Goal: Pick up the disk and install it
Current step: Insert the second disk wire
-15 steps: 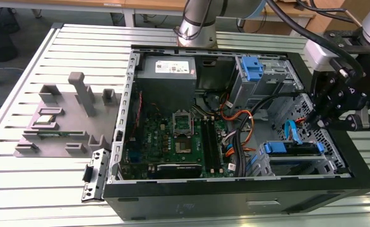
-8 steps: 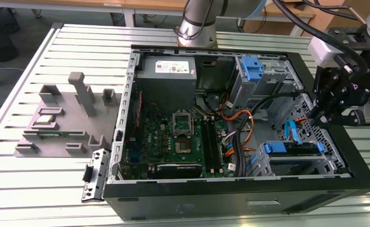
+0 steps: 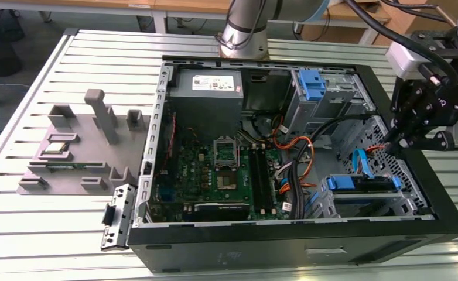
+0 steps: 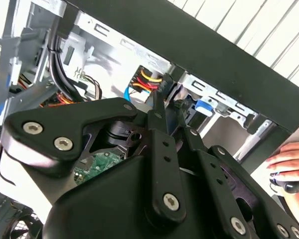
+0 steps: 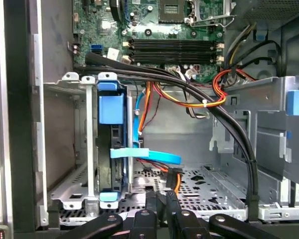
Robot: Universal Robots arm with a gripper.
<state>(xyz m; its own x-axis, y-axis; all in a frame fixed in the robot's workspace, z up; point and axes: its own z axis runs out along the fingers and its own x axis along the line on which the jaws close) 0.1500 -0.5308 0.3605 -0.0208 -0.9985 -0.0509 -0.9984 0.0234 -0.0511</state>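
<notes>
The disk (image 3: 359,184), its blue side rail facing up, sits in the silver drive cage (image 3: 404,202) at the open computer case's corner on the exterior view's right. In the first wrist view the disk (image 5: 111,107) stands on edge inside that cage, with a flat blue cable (image 5: 147,154) lying across it. My gripper (image 3: 406,143) hovers above the case's edge on the exterior view's right, up and off from the disk. Its black fingers are slightly apart at the tips in both wrist views (image 5: 162,198) (image 4: 167,102), with nothing between them.
Black, orange and red cables (image 5: 209,102) run from the motherboard (image 3: 213,170) past the cage. A second bay with a blue tab (image 3: 311,85) and the grey power supply (image 3: 205,82) sit at the back. A grey parts fixture (image 3: 81,146) stands outside. A hand (image 4: 289,162) is nearby.
</notes>
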